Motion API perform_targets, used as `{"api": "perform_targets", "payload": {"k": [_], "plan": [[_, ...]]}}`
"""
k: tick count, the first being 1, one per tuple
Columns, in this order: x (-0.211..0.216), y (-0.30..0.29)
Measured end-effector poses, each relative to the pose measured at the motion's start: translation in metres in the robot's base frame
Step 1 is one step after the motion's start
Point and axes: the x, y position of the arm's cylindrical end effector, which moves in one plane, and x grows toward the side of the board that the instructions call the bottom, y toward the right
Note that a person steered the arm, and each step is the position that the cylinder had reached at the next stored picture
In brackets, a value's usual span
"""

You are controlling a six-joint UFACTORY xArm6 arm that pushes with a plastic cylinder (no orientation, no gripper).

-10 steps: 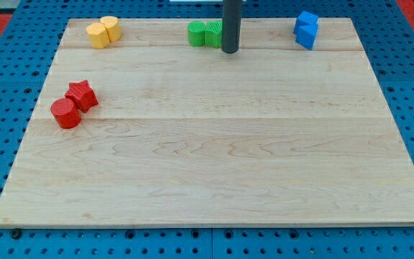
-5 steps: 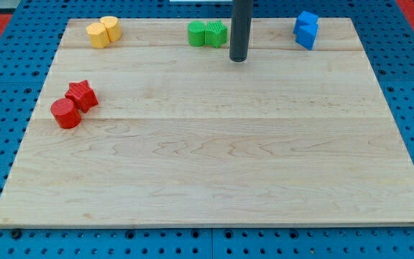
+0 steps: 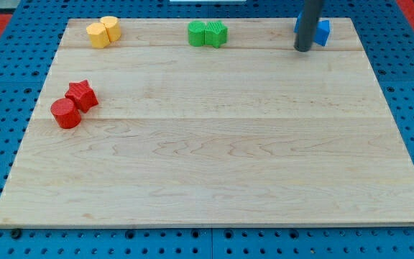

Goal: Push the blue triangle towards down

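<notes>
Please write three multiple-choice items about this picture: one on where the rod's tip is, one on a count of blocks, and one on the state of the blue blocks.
1. Where is my tip?
A. beside the red blocks
B. at the blue blocks, the view's top right
C. at the board's bottom edge

2. How many red blocks lie on the board?
A. one
B. two
C. four

3. How do the blue blocks show?
A. fully in view
B. partly hidden behind the rod
C. off the board

Answers: 1 B, the rod ends just below them. 2 B, a star and a cylinder sit together. 3 B, only a part shows at the rod's right.
</notes>
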Motion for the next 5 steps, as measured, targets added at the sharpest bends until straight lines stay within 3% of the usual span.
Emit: {"api": "perform_targets", "payload": {"k": [1,2,4,5], "plan": [[-0.003,0.111],[-0.074,0.112],[-0.097,0.087],[-0.097,0.027]]}}
